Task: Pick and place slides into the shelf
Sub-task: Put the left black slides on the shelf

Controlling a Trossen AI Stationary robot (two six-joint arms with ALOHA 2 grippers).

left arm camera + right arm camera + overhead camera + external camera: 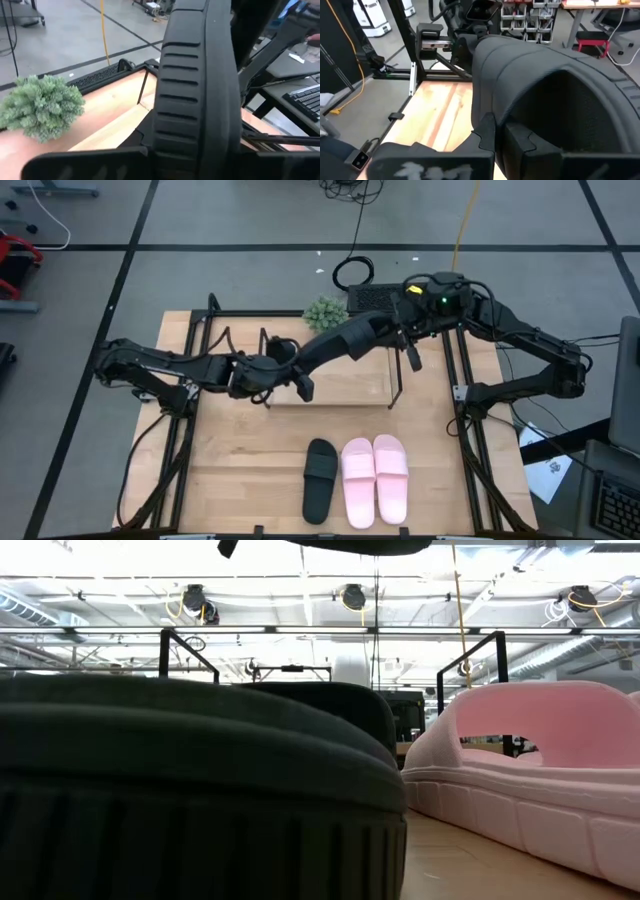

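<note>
You have both arms meeting over the shelf at the far middle of the table. Between them they carry a black slide, held up in the air above the shelf's light wooden board and running from left to right.

Your left gripper is at the left end of that slide. In the left wrist view the ribbed black sole fills the frame right at the fingers, and they look clamped on it, though the contact itself is hidden.

Your right gripper is at the slide's right end. In the right wrist view its fingers are pressed together on the edge of the wide black strap.

The other three slides lie flat on the near part of the table, well apart from the shelf: a second black slide on the left, then the pink pair side by side just to its right, touching each other.

A small green plant sits at the far edge of the table, just behind the shelf.
</note>
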